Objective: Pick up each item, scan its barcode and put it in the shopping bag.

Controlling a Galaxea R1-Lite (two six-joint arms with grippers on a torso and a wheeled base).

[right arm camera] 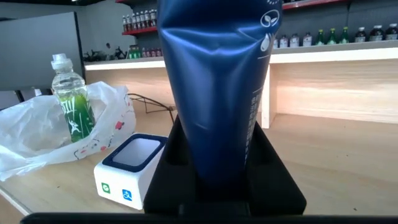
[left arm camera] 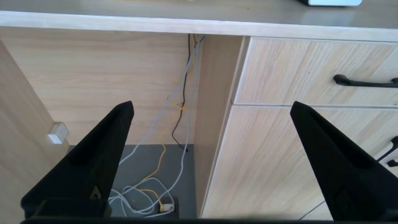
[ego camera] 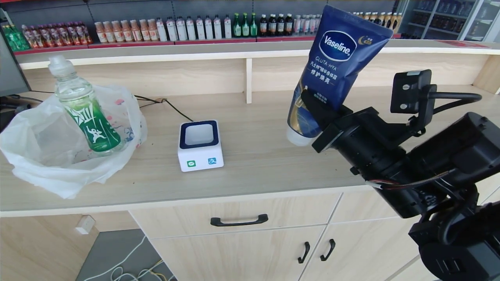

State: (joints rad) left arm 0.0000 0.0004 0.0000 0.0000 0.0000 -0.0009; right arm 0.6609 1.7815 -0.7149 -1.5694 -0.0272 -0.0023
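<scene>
The right gripper [ego camera: 317,111] clamps a dark blue plastic lotion tube [ego camera: 338,62], cap down, above the pale wooden counter [ego camera: 265,156]. The left gripper [left arm camera: 211,107] gapes wide, empty.

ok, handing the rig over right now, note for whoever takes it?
Left claw: open, empty, low in front of the cabinet.
Right claw: shut on the blue tube, held cap-down above the counter, right of the scanner.
Done: green-label bottle stands in the shopping bag.
To do: cannot tell whether the tube is scanned; probably scan, then bag it.
</scene>
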